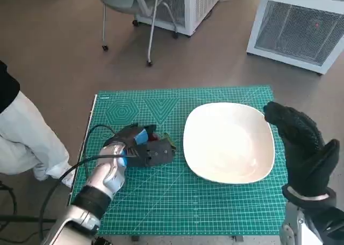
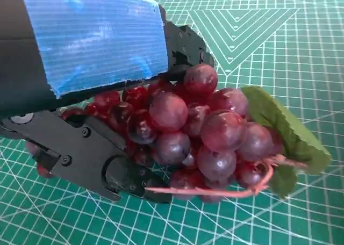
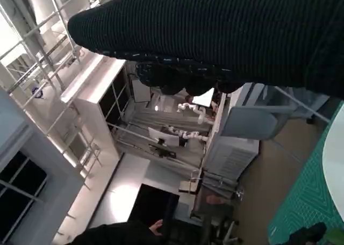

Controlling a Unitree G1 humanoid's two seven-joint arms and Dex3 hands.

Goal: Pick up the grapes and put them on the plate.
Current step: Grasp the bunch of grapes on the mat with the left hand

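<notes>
**Clerk:** On the near left of the green gridded cutting mat (image 1: 215, 213), what is entered first?

**Robot:** Item one: my left hand (image 1: 141, 148), black with blue tape across its back, fingers closed around the bunch of dark red grapes with a green leaf and pinkish stem (image 2: 199, 135). The left wrist view shows the bunch pressed against my palm, low over the mat; I cannot tell whether it is lifted clear.

**Clerk:** Next outward?

**Robot:** Item two: the wide white rounded-square plate (image 1: 228, 143), just beside the grapes toward my right, nothing on it. Item three: my right hand (image 1: 301, 143) in its black knitted glove, raised at the plate's right edge, holding nothing, fingers loosely extended.

**Clerk:** Risks?

**Robot:** The leaf and stem hang outside my fingers; in my judgement the outer berries are only partly caged, so a quick swing could let the bunch roll out short of the plate. A low carry might catch the rim and shove the plate.

**Clerk:** Beyond the mat?

**Robot:** A person's white-trousered leg (image 1: 27, 137), a grey chair (image 1: 129, 3) and white cabinets (image 1: 301, 30).
</notes>
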